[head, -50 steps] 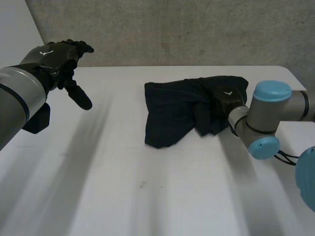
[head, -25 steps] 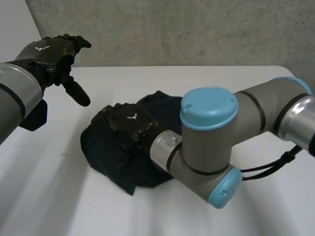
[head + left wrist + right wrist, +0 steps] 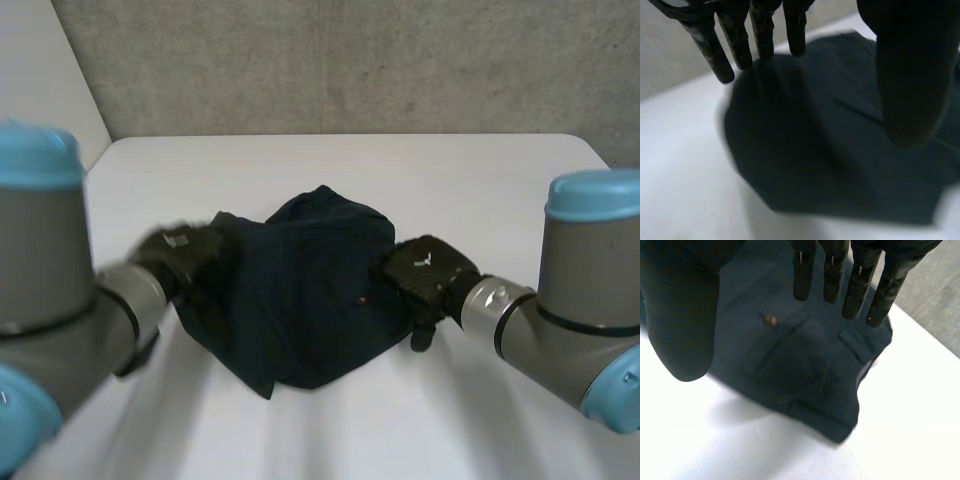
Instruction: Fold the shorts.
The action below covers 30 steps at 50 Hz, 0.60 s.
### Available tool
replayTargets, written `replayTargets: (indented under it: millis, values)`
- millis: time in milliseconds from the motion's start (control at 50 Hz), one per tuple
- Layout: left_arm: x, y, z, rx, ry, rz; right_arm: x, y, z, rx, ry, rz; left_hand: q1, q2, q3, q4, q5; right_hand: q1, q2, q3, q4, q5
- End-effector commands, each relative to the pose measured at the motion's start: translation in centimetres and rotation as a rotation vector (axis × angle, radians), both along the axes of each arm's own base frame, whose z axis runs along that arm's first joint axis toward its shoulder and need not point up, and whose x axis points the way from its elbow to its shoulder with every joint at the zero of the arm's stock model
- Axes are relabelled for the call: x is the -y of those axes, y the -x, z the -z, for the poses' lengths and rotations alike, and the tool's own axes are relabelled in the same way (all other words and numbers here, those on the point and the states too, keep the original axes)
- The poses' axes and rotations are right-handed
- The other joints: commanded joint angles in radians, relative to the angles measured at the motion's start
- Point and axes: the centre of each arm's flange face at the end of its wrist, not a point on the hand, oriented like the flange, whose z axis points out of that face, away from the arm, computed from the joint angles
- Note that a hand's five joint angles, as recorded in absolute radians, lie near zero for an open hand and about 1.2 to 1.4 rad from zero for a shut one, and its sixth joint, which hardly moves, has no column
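Dark navy shorts lie bunched mid-way across the white table, with the left hand at their left edge and the right hand at their right (both hands straight-fingered, thumbs apart, clasping nothing).

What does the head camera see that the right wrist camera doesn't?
Head view: the left hand at one side of the shorts and the right hand at the opposite side. Right wrist view: a close look at a stitched pocket on the shorts, with the right hand's straight fingers above it. Both: the dark shorts lying crumpled on the white table, and the right hand.
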Motion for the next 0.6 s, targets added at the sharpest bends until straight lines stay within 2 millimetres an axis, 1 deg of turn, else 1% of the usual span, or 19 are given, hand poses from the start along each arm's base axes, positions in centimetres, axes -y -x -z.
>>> replayTargets:
  millis: [20, 40, 120, 160, 220, 260, 280, 300, 320, 400, 460, 480, 500, 520, 540, 580, 600]
  values:
    - [-4.6, 0.6, 5.1, -0.047, -0.185, 0.021, 1.8, 0.5, 4.1, -0.097, 0.105, -0.045, 0.185, 0.191, 0.191, 0.192, 0.182, 0.191, 0.149, 0.137, 0.139, 0.151]
    - [-4.3, 0.9, 5.9, -0.063, -0.184, 0.014, 2.1, 0.4, 4.3, -0.095, 0.114, -0.042, 0.179, 0.185, 0.185, 0.186, 0.177, 0.215, 0.172, 0.161, 0.163, 0.174]
    - [-3.4, 2.0, 7.4, -0.084, -0.157, 0.016, 3.8, 0.3, 5.4, -0.083, 0.151, -0.025, 0.179, 0.185, 0.185, 0.186, 0.176, 0.294, 0.252, 0.24, 0.242, 0.254]
    - [-2.9, 2.2, 7.6, -0.086, -0.143, 0.004, 4.5, 0.1, 6.2, -0.082, 0.158, -0.022, 0.179, 0.185, 0.185, 0.186, 0.176, 0.384, 0.342, 0.33, 0.333, 0.344]
    - [-1.9, 2.5, 8.4, -0.067, -0.122, -0.035, 5.1, 0.0, 6.6, -0.075, 0.155, -0.019, 0.179, 0.185, 0.185, 0.186, 0.176, 0.482, 0.439, 0.428, 0.43, 0.441]
    - [-1.2, 2.6, 8.9, -0.043, -0.112, -0.07, 5.5, -0.1, 7.2, -0.078, 0.15, -0.018, 0.165, 0.17, 0.171, 0.172, 0.162, 0.631, 0.589, 0.577, 0.579, 0.591]
    - [-1.0, 2.6, 9.1, -0.037, -0.11, -0.077, 5.7, -0.2, 7.3, -0.077, 0.151, -0.017, 0.164, 0.17, 0.171, 0.172, 0.162, 0.745, 0.703, 0.691, 0.693, 0.705]
    - [-0.8, 2.7, 9.1, -0.036, -0.104, -0.084, 6.0, -0.3, 7.4, -0.069, 0.151, -0.012, 0.164, 0.17, 0.171, 0.172, 0.162, 1.048, 1.006, 0.994, 0.997, 1.008]
    - [-0.7, 2.8, 9.3, -0.033, -0.102, -0.089, 6.1, -0.4, 7.4, -0.065, 0.153, -0.012, 0.164, 0.17, 0.171, 0.172, 0.162, 1.079, 1.037, 1.025, 1.028, 1.039]
    - [0.3, 3.3, 9.8, -0.035, -0.092, -0.099, 6.4, -0.5, 6.9, -0.052, 0.166, -0.001, 0.182, 0.188, 0.188, 0.189, 0.179, 1.08, 1.038, 1.026, 1.028, 1.039]
    - [1.4, 3.9, 11.1, -0.033, -0.087, -0.107, 6.1, -0.5, 6.2, -0.035, 0.151, 0.018, 0.235, 0.24, 0.241, 0.242, 0.232, 1.08, 1.038, 1.026, 1.028, 1.039]
    - [1.6, 4.1, 11.4, -0.03, -0.088, -0.109, 5.9, -0.5, 6.0, -0.026, 0.145, 0.021, 0.302, 0.308, 0.308, 0.309, 0.299, 1.08, 1.038, 1.026, 1.028, 1.039]
    - [1.9, 4.3, 11.7, -0.028, -0.085, -0.113, 5.9, -0.5, 5.5, -0.015, 0.144, 0.026, 0.517, 0.523, 0.524, 0.525, 0.515, 1.08, 1.038, 1.026, 1.028, 1.039]
    - [2.1, 4.4, 11.8, -0.03, -0.08, -0.115, 5.7, -0.4, 5.1, -0.004, 0.137, 0.033, 0.656, 0.662, 0.662, 0.663, 0.654, 1.08, 1.038, 1.026, 1.028, 1.039]
    - [2.2, 4.5, 11.7, -0.03, -0.073, -0.122, 5.5, -0.2, 4.2, 0.013, 0.13, 0.045, 0.8, 0.806, 0.806, 0.807, 0.797, 1.08, 1.038, 1.026, 1.028, 1.039]
    - [2.5, 4.4, 11.2, -0.03, -0.048, -0.149, 5.2, 0.1, 3.4, 0.022, 0.123, 0.053, 1.149, 1.155, 1.155, 1.156, 1.146, 1.08, 1.038, 1.026, 1.028, 1.039]
    - [2.6, 4.3, 10.7, -0.033, -0.036, -0.156, 5.0, 0.2, 3.0, 0.025, 0.12, 0.058, 1.15, 1.156, 1.157, 1.158, 1.148, 1.08, 1.038, 1.026, 1.028, 1.039]
